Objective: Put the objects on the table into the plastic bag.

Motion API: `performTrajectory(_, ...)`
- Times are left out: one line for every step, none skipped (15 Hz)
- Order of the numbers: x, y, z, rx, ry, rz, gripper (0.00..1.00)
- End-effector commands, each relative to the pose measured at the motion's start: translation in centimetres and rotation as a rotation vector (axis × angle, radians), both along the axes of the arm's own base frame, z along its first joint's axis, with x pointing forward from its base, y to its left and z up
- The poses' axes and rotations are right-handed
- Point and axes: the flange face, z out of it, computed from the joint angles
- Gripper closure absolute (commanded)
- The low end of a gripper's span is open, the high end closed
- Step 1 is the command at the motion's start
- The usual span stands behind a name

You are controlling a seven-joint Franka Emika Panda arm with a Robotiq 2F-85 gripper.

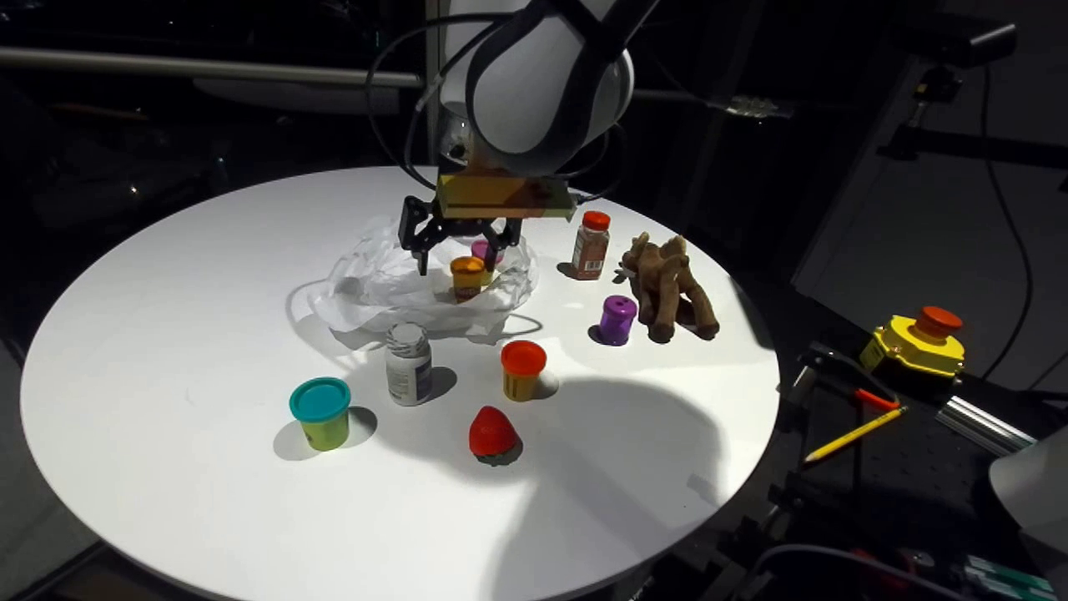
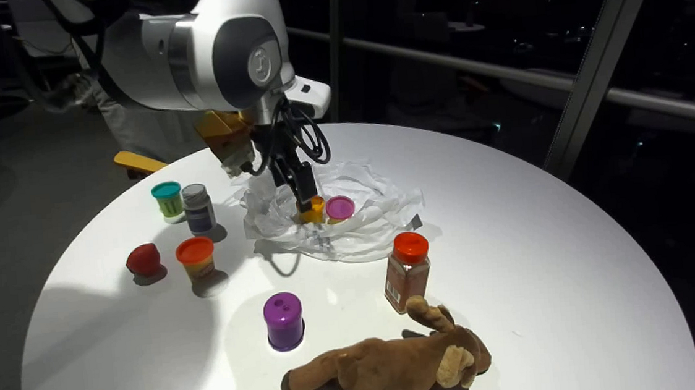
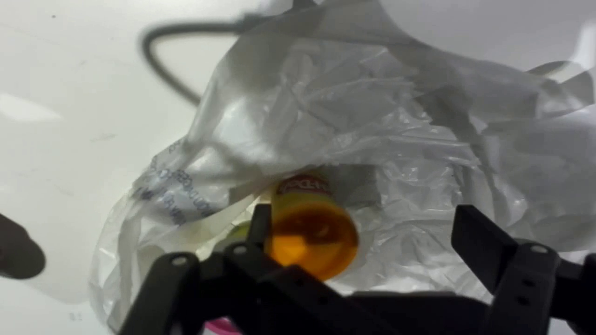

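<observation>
Over the plastic bag (image 1: 367,292), gripper (image 3: 362,221) has its jaws wide apart, nothing clamped. Orange-lidded tub (image 3: 316,242) is in the gap, inside the bag, but off-centre: close by the finger (image 3: 260,228) on the left in the wrist view, most of the free room toward the opposite one. Contact there: can't tell. Long axis looks near vertical, so roughly parallel to a straight pull-out; slight lean possible. Pink-lidded tub (image 2: 340,208), also in the bag, is just past that same finger, so the finger seems to have a tub on either side. That's what the next move hangs on. My read: release is done, closing again comes next; shifting along the jaw axis would likely knock one tub or the other. Loose bag folds around them could catch, so go slow on the first bit of lift. Outside the bag, next ring out: white bottle (image 1: 409,367), red-lidded tub (image 1: 522,371), red-capped jar (image 1: 591,248), purple container (image 1: 617,321), all upright; can't rank which is closest. Upright axes should suit a top-down grab, I'd guess, after a sideways hop off the bag. Outer ring: teal-lidded tub (image 1: 321,411), strawberry (image 1: 491,432), brown plush animal (image 1: 666,280). Seven things out against two in, so I'd call it early; plush looks soft and sprawled, probably the awkward one to grip and fit.
</observation>
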Motion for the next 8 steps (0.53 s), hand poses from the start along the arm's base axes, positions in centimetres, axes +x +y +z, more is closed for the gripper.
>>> performTrajectory(-4.0, 2.1, 5.5, -0.013, -0.026, 0.053, 0.0)
performTrajectory(-5.2, 2.8, 6.2, -0.029, -0.016, 0.062, 0.0)
performTrajectory(-6.5, 3.6, 6.8, -0.043, 0.008, 0.08, 0.0)
performTrajectory(-8.0, 4.6, 7.0, -0.045, 0.041, 0.111, 0.0)
performTrajectory(-9.5, 5.6, 7.0, -0.053, 0.076, 0.143, 0.0)
performTrajectory(-10.5, 6.3, 6.4, -0.062, 0.09, 0.161, 0.0)
performTrajectory(-11.8, 6.9, 6.1, -0.073, 0.105, 0.18, 0.0)
performTrajectory(-12.9, 7.4, 5.2, -0.073, 0.134, 0.204, 0.0)
